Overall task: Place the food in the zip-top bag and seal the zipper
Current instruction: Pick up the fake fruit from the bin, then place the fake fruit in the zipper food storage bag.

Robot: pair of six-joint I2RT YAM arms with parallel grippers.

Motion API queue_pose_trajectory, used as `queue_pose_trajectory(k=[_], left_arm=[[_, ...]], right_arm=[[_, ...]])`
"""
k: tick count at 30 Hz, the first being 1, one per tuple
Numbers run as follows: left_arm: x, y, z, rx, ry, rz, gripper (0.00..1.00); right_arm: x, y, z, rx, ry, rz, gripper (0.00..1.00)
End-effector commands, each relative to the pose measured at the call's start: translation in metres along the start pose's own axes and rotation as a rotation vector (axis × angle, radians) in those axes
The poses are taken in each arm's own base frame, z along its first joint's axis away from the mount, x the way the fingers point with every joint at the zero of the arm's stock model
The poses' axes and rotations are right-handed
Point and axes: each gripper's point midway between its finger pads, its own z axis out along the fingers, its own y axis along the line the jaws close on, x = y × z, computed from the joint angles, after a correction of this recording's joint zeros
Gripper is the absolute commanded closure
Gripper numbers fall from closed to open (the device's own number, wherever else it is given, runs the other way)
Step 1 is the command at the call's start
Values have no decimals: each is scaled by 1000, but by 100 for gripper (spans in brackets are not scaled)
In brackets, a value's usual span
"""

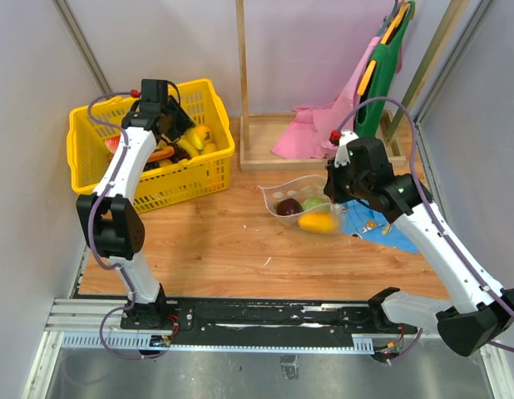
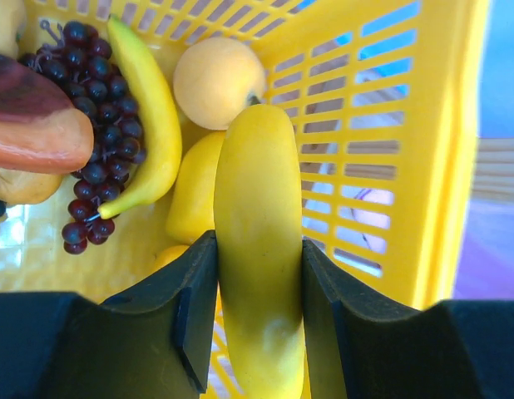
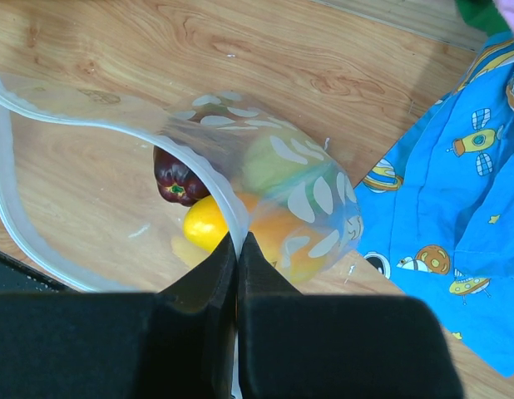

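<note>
Fruit sits in two places. Inside the clear, white-dotted soft plastic zip-top bag [image 3: 317,199], lying on the wooden table [image 1: 224,245] at the right, three pieces show: one dark purple pepper [image 3: 175,179], one green round fruit [image 3: 269,162] and one yellow-orange pepper [image 3: 205,226]. The right gripper [image 3: 238,249] has its jaws pressed together on the bag's white zipper strip [image 3: 214,193]; the mouth gapes in a wide loop, unsealed. A blue patterned cloth [image 3: 457,208] lies just beside the bag.

In the yellow plastic basket [image 2: 390,166] the left gripper [image 2: 259,278] clamps one yellow banana [image 2: 257,191] between its fingers. A second banana [image 2: 149,125] lies against one bunch of dark grapes [image 2: 99,100], near one pale round fruit [image 2: 217,81]. A reddish piece [image 2: 41,137] is cut off at the frame edge. The green fruit is blurred behind plastic, and the yellow shapes under the held banana are hard to identify.
</note>
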Motion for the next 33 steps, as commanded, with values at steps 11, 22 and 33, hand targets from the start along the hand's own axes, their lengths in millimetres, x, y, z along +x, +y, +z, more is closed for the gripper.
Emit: queue_pose_trajectory(k=[11,22,33], left_arm=[[-7,-73,-128,448,-125,234,100],[65,-136,-206,811,-140,673,100],[147,-156,-250,1132,-74,1042,98]], right_arm=[[-6,3,-3,-29,-41,48,99],[-7,4,-1,-36,-38,54,99],[-8,6,1,-46,-35,53,99]])
